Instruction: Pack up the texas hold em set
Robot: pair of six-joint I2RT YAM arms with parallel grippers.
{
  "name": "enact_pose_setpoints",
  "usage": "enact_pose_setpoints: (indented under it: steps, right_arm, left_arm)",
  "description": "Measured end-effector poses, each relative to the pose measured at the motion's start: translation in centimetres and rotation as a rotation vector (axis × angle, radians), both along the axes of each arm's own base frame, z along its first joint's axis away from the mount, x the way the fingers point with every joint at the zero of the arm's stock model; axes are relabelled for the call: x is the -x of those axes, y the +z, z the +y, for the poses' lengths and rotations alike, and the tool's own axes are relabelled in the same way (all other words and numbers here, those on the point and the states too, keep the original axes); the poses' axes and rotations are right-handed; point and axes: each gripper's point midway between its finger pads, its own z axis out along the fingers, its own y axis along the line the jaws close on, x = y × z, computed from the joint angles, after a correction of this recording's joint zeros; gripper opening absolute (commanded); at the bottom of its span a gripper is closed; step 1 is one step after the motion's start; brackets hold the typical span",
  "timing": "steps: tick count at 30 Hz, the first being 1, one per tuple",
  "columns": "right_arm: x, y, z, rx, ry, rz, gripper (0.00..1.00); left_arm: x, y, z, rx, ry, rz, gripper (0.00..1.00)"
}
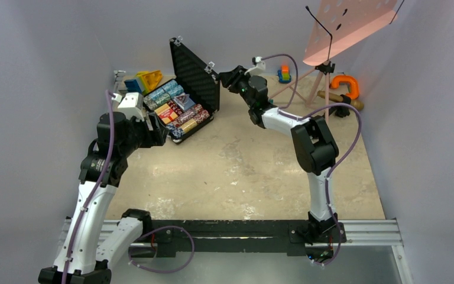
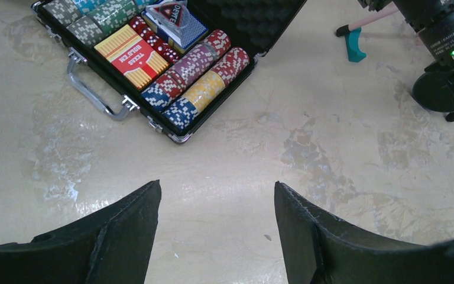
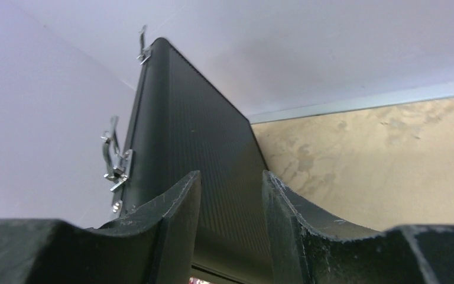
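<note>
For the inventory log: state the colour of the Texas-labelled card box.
The card box is red with yellow striped ends; the left wrist view shows it best.

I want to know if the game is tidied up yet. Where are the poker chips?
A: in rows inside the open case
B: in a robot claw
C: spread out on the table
A: the chips lie in rows inside the case, and its lid stands open.
</note>
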Motion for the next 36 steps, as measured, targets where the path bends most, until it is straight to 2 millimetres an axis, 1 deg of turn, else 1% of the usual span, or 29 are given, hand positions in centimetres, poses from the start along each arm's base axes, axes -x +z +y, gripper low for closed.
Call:
enact_pose_setpoints:
  steps: [3, 5, 7, 10, 12, 16, 18, 22, 23, 25, 27, 29, 30, 33, 36]
  right_arm:
    - [-0.4, 0.8, 1.6, 0.019, 0.076, -0.030, 0.47]
    - [-0.4, 1.5, 2.8, 0.026, 0.142, -0.056, 0.47]
    - [-0.1, 1.6, 3.9, 0.032, 0.212, -0.071, 0.48]
    - [1.0, 1.5, 5.5, 0.039, 0.321, -0.084, 0.48]
    - [1.9, 1.0, 6.3, 0.048, 0.379, -0.075, 0.48]
    - [3.3, 0.7, 7.5, 0.057, 0.450, -0.075, 0.48]
    - [4.0, -0.1, 8.0, 0.071, 0.467, -0.060, 0.48]
    - [6.1, -2.9, 9.5, 0.129, 0.511, -0.001, 0.48]
    - [7.0, -3.8, 10.0, 0.148, 0.527, 0.018, 0.48]
    - [8.5, -5.0, 10.4, 0.177, 0.546, 0.048, 0.48]
    - [10.5, -5.8, 10.1, 0.207, 0.560, 0.077, 0.48]
    - [12.1, -5.6, 9.5, 0.228, 0.565, 0.081, 0.49]
    - [12.8, -5.1, 8.9, 0.238, 0.558, 0.074, 0.49]
    - [14.2, -2.3, 6.6, 0.255, 0.514, 0.026, 0.49]
    - [16.1, 1.3, 3.8, 0.262, 0.461, -0.048, 0.49]
  left_arm:
    - [0.0, 0.1, 0.0, 0.000, 0.001, -0.002, 0.74]
    - [0.1, 0.1, 0.0, 0.000, 0.002, -0.004, 0.74]
    - [0.1, 0.1, 0.1, -0.001, 0.004, -0.005, 0.74]
    - [0.0, 0.1, 0.2, -0.003, 0.009, -0.005, 0.73]
    - [0.0, 0.1, 0.3, -0.006, 0.013, -0.005, 0.73]
    - [0.0, 0.1, 0.5, -0.010, 0.023, -0.008, 0.73]
    - [0.1, 0.3, 0.7, -0.015, 0.037, -0.018, 0.73]
    - [0.7, 0.7, 1.3, -0.022, 0.064, -0.055, 0.73]
    - [0.9, 0.9, 1.5, -0.022, 0.070, -0.066, 0.73]
    - [1.0, 1.1, 1.7, -0.023, 0.078, -0.079, 0.72]
    - [1.0, 1.3, 1.8, -0.024, 0.084, -0.090, 0.71]
    - [0.8, 1.2, 1.8, -0.026, 0.088, -0.087, 0.70]
    - [0.7, 1.0, 1.8, -0.027, 0.089, -0.079, 0.69]
    - [0.0, 0.0, 1.7, -0.035, 0.090, -0.037, 0.68]
    - [-0.9, -1.3, 1.6, -0.042, 0.090, 0.011, 0.64]
